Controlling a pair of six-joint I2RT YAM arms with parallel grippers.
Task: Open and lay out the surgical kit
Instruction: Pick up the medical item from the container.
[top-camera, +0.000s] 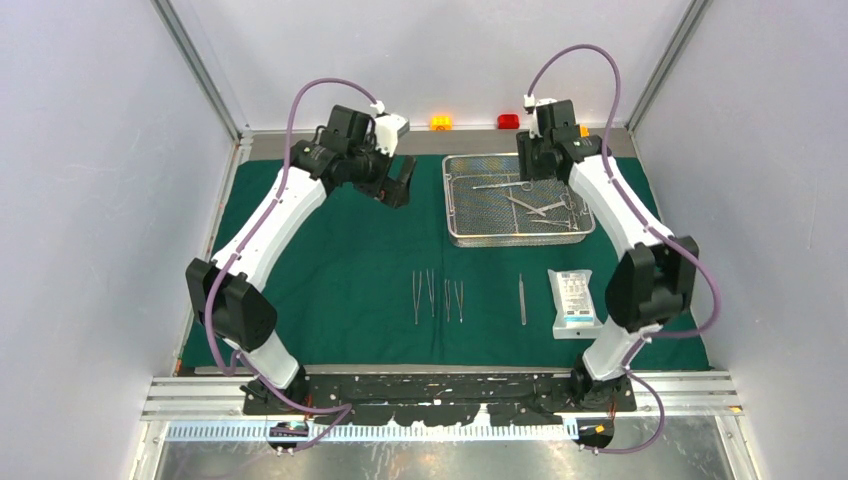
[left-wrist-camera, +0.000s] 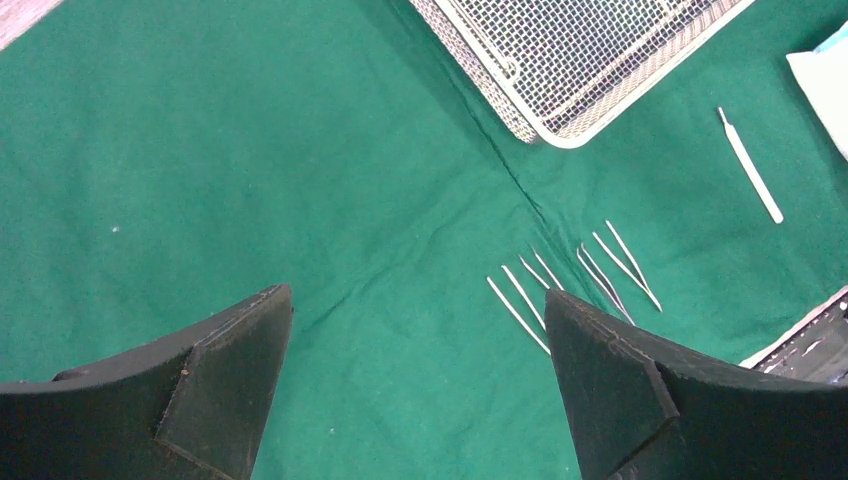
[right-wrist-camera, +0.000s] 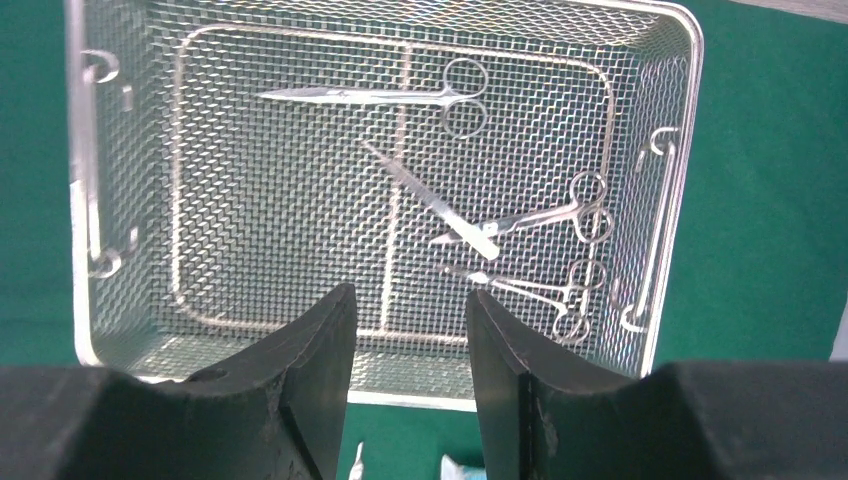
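Currently in tray: you find four steel instruments in the wire-mesh tray (top-camera: 515, 240).
Tray position: it sits flat on the far right part of the dark green drape (top-camera: 330, 260).
Tray contents, far side: one pair of scissors (right-wrist-camera: 380, 95) lies parallel to the far rim, rings to the right.
Tray contents, middle: a straight flat instrument (right-wrist-camera: 430, 200) lies diagonally, and its near end crosses the tips of the upper forceps (right-wrist-camera: 540, 215).
Tray contents, right side: the lower forceps (right-wrist-camera: 530, 290) lies just nearer than the upper pair, rings toward the right rim.
Drape, near half: you see a row of tweezers (top-camera: 438, 297), then a single slim instrument (top-camera: 522, 298) apart to their right.
Pouch: the flat white pouch (top-camera: 574, 300) lies right of that instrument, near the right arm.
Pouch label: dark print is visible, but you cannot read it at this size.
Left gripper (left-wrist-camera: 415, 300): jaws spread wide, holding nothing, above bare drape left of the tray.
Right gripper (right-wrist-camera: 410, 300): jaws parted with a clear gap, nothing between them, above the tray.
Back edge: an orange block (top-camera: 440, 123) and a red block (top-camera: 508, 121) sit beyond the drape.
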